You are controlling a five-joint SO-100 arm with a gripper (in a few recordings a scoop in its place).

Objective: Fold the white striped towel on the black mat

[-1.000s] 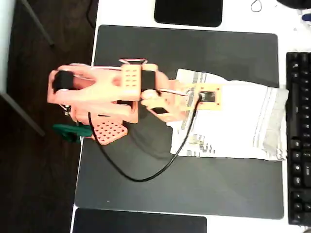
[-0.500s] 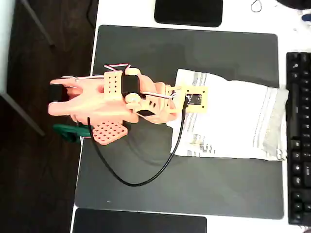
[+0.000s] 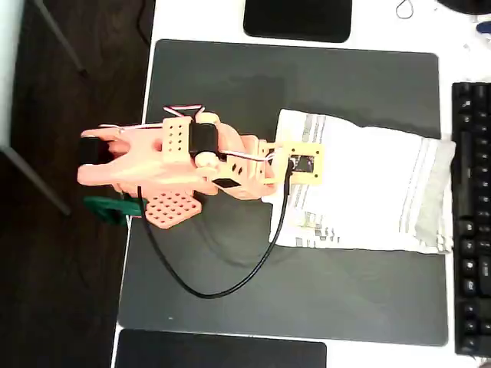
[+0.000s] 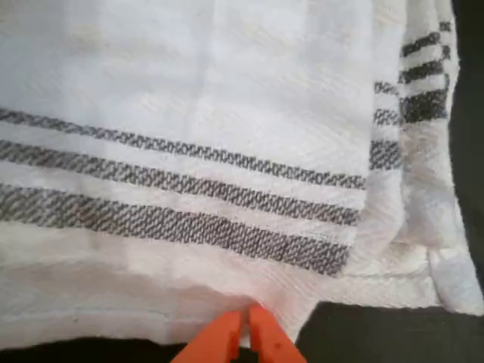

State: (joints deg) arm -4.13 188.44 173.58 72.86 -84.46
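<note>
Retreating toward nine o'clock, the orange arm has drawn its wrist back slightly since a second ago, staying just above the cloth's nine-o'clock edge. The white striped towel [image 3: 360,192] lies already doubled on the black mat [image 3: 230,84], slightly toward three o'clock of the mat's middle, its far end close to a black keyboard [image 3: 472,215] on the white counter [image 3: 199,19].

In the wrist view the gripper [image 4: 246,333] has its two orange tips pressed nearly together at the towel's hem, at six o'clock in that view; whether any cloth is caught between them I cannot tell.

One risk, as I judge it: if a thread or fold of the hem is snagged, pulling away would drag the top layer and undo the fold. The slack black cable [image 3: 222,287] draped over the mat could also brush the hem.

The towel is a soft woven cotton, cream-white with grey stripe bands, wrinkled and layered at its corner; the mat is matte, flat and round-cornered.
</note>
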